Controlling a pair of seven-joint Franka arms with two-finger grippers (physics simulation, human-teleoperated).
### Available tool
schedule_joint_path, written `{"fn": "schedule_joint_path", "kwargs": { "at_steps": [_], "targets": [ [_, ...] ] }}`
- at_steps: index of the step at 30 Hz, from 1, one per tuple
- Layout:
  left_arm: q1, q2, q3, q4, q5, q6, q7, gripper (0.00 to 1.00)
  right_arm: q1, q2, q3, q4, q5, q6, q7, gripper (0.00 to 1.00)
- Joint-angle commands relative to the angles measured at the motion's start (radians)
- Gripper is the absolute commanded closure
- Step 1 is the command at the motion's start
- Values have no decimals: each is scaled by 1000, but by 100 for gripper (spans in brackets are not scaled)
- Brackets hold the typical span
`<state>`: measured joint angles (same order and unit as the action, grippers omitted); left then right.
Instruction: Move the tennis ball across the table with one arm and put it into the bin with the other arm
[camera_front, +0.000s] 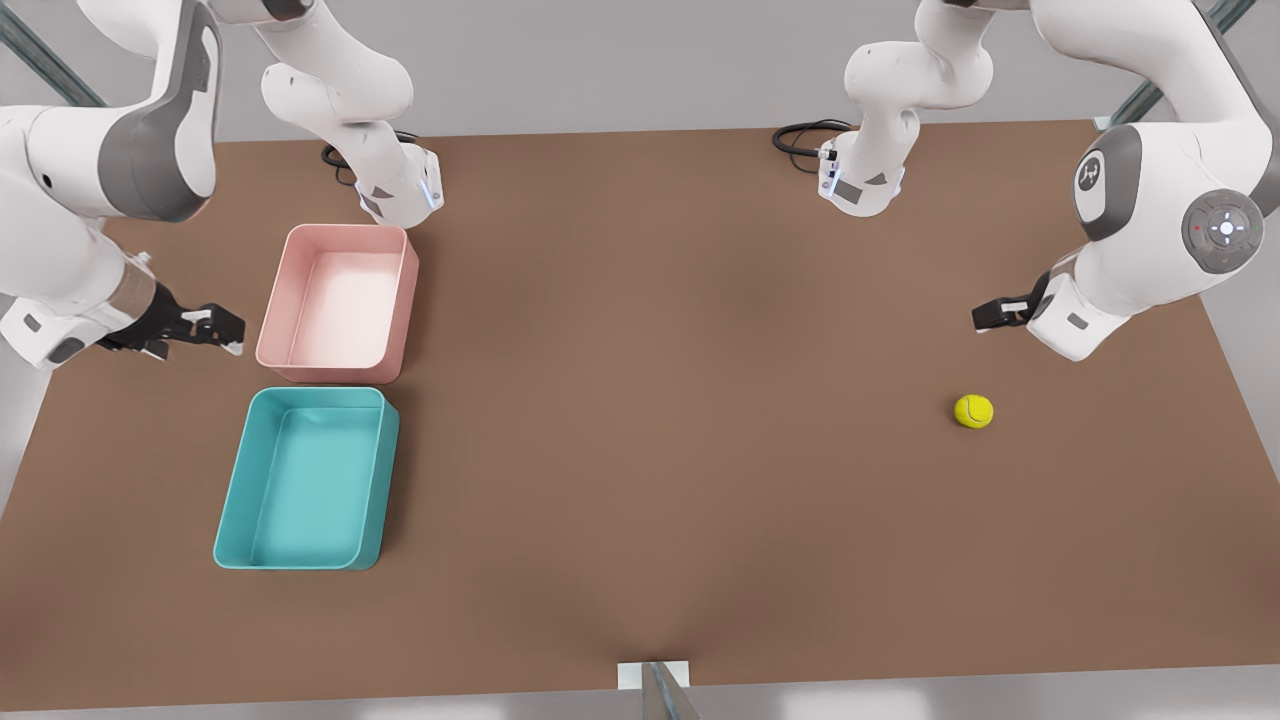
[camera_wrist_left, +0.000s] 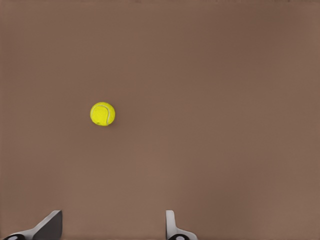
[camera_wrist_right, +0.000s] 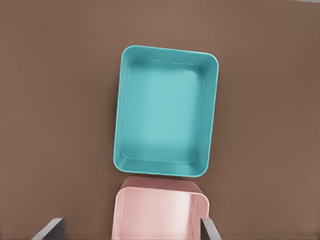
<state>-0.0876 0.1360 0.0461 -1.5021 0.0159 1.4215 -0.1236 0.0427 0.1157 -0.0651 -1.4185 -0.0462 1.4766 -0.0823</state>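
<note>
The yellow-green tennis ball (camera_front: 973, 411) (camera_wrist_left: 102, 114) rests on the brown table (camera_front: 650, 400) near the front view's right side. My left gripper (camera_front: 990, 317) (camera_wrist_left: 112, 227) hovers above the table a little behind the ball, open and holding nothing. The teal bin (camera_front: 305, 480) (camera_wrist_right: 165, 115) sits empty on the front view's left, toward the front edge. My right gripper (camera_front: 215, 328) (camera_wrist_right: 130, 230) hangs open and empty to the left of the tubs in the front view, level with the pink one.
An empty pink tub (camera_front: 340, 305) (camera_wrist_right: 160, 215) stands directly behind the teal bin, almost touching it. Both arm bases (camera_front: 400, 190) (camera_front: 860, 185) are mounted at the table's back edge, with black cables beside them.
</note>
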Motion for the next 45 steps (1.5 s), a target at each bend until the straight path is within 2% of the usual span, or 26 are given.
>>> {"fn": "schedule_joint_path", "kwargs": {
  "at_steps": [1, 2, 3, 5, 7, 10, 11, 12, 16, 18, 19, 20, 24, 31, 33, 45],
  "targets": [
    [2, -1, 0, 0, 1, 5, -42, 0, 3, -1, -1, 1, -3, -19, -33, 0],
    [2, 1, 1, 0, -7, 5, -39, 8, 3, 1, -1, 3, -7, -19, -27, 0],
    [14, 8, 5, -3, -30, 11, 34, 79, 3, 1, -2, -3, -6, -19, -47, 0],
    [29, 39, 9, -46, -24, 134, 232, 79, 3, 1, -2, -14, -6, -21, -47, 0],
    [52, 79, 27, -107, -19, 325, 880, 79, 3, -1, -2, -20, -6, -21, -45, 0],
    [87, 135, 32, -161, -5, 487, 1395, 79, 3, -1, -2, -23, -6, -21, -45, 0],
    [106, 137, 35, -223, 10, 575, 1603, 79, 2, -1, -2, -25, -4, -21, -47, 0],
    [123, 163, 35, -248, 15, 616, 1885, 79, 0, 1, -2, -25, -4, -19, -43, 0],
    [200, 221, 35, -316, 7, 659, 2365, 79, -1, 1, -2, -46, 0, -18, -43, 0],
    [224, 241, 35, -328, 7, 663, 2440, 79, -3, 1, -2, -66, -4, -7, -43, 0],
    [224, 234, 35, -412, 38, 786, 2443, 79, -4, 1, -2, -66, -4, -7, -43, 0],
    [224, 232, 35, -440, 67, 830, 2443, 79, -6, 2, -2, -71, -4, -7, -43, 0],
    [242, 248, 37, -451, 124, 912, 2429, 79, -6, 2, -5, -76, -4, -2, -43, 0],
    [252, 320, 43, -472, 159, 915, 2132, 79, -6, 16, -19, -76, 3, -2, -43, 0],
    [256, 329, 60, -488, 205, 970, 2061, 79, -6, 18, -19, -76, 6, -2, -43, 0],
    [232, 399, 61, -532, 214, 1019, 1905, 79, -4, 21, -21, -77, 8, -2, -43, 0]
  ]
}}
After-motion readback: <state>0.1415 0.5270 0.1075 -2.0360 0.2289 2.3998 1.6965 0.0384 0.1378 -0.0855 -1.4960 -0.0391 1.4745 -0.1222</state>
